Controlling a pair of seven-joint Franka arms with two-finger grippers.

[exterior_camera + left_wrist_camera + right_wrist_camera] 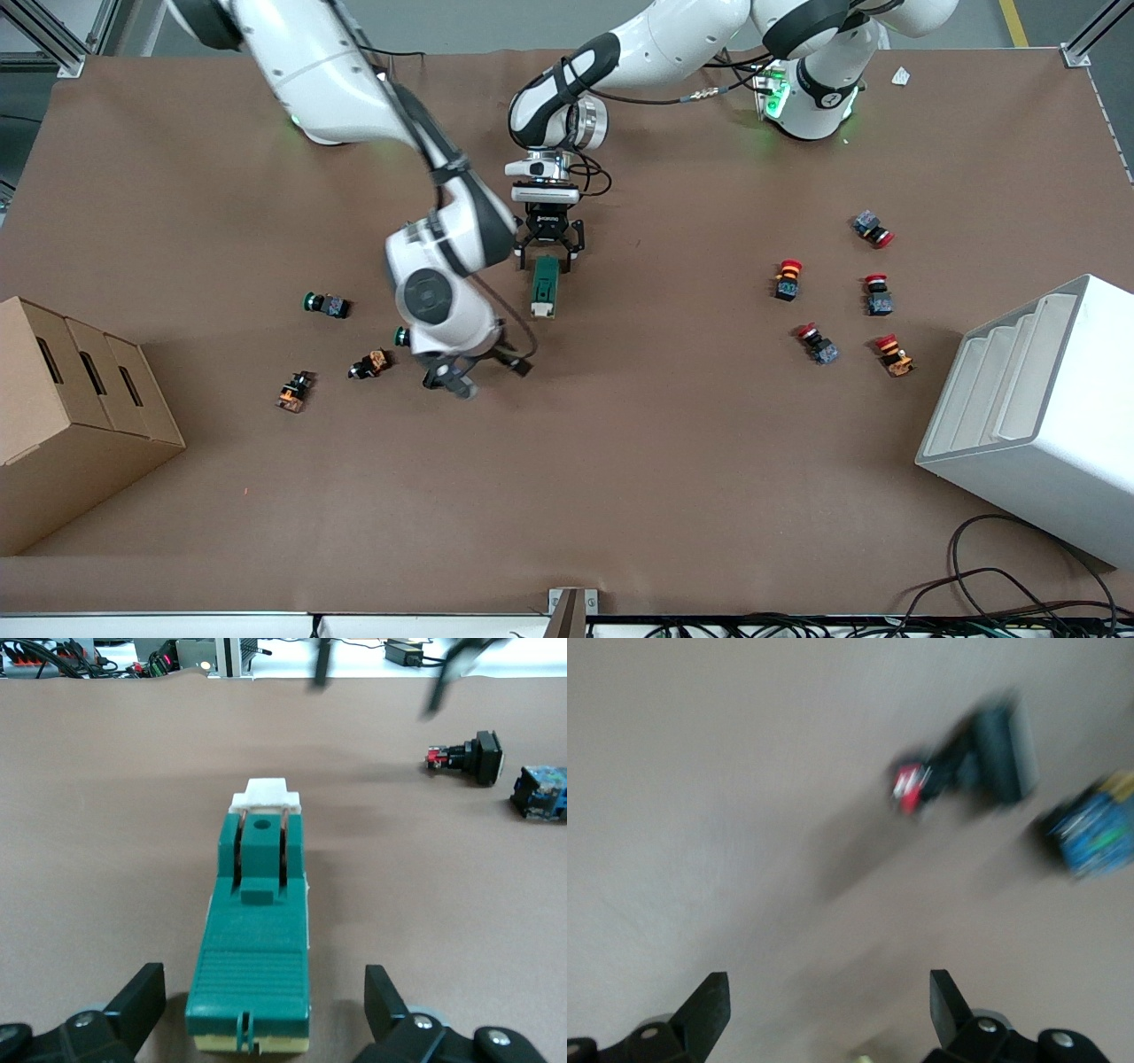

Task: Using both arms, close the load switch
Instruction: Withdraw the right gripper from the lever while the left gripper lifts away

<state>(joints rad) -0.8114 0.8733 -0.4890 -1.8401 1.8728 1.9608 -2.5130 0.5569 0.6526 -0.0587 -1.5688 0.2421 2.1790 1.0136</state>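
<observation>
The load switch (pixel 544 285) lies on the brown table, dark green with its white handle (pixel 541 309) at the end nearer the front camera. My left gripper (pixel 549 254) is open, its fingers on either side of the switch's other end and apart from it. In the left wrist view the switch (pixel 257 921) lies between the open fingers (pixel 142 997), with the white handle (pixel 266 797) at its far end. My right gripper (pixel 474 374) is open and empty, over the table beside the handle end. The right wrist view shows its open fingers (pixel 709 1005) over bare table.
Green and orange push buttons (pixel 323 304) (pixel 370 363) (pixel 295 391) lie toward the right arm's end, close to my right gripper. Several red-capped push buttons (pixel 787 279) lie toward the left arm's end. A cardboard box (pixel 71 416) and a white bin (pixel 1036 416) stand at the table's ends.
</observation>
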